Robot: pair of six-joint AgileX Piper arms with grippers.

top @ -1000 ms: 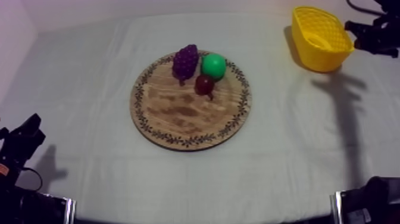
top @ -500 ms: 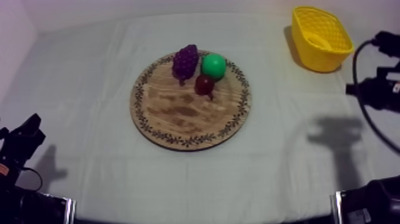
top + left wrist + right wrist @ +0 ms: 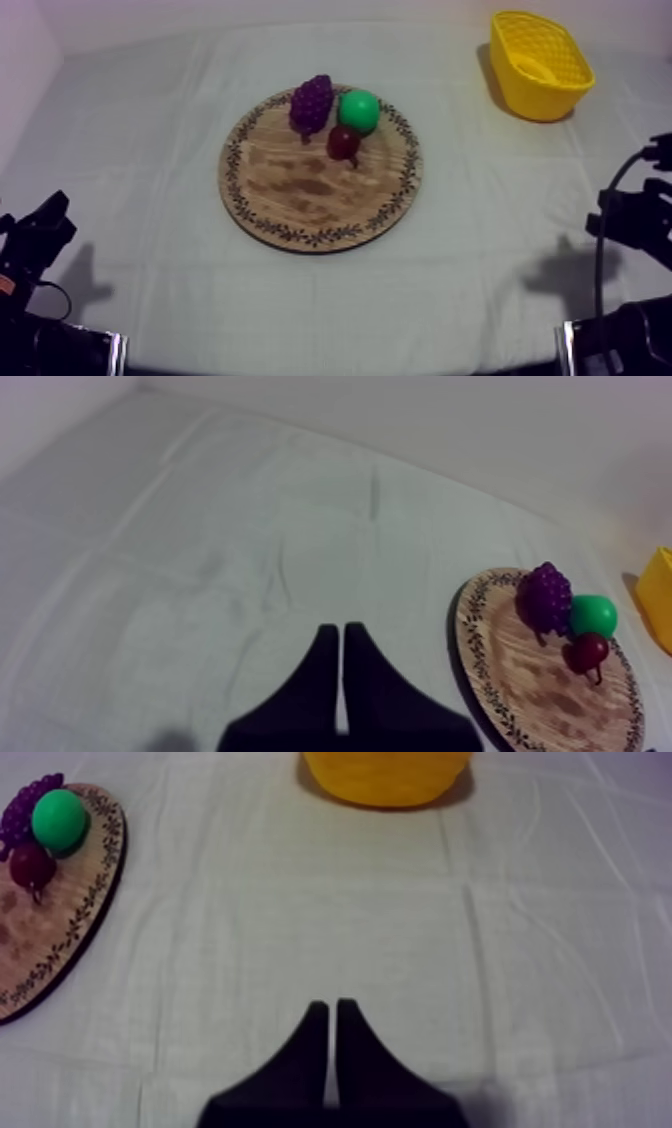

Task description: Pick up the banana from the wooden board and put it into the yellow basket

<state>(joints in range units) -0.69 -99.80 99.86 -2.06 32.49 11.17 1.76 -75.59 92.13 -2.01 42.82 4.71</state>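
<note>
- Black right arm [image 3: 628,215] low at 4 o'clock of the table [image 3: 150,120]; right gripper [image 3: 332,1008] a narrow wedge, holding nothing.
- left gripper [image 3: 340,632] at 8 o'clock, same wedge, empty.

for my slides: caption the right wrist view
Right black claw shut over grey-white cloth, yellow basket ahead, round wooden board beside

Top camera: high, slanting down over whole desk [image 3: 140,160]. Wrist cameras: low behind left pincer [image 3: 342,638], right pincer [image 3: 332,1012]; all share wooden board [image 3: 300,190].
</note>
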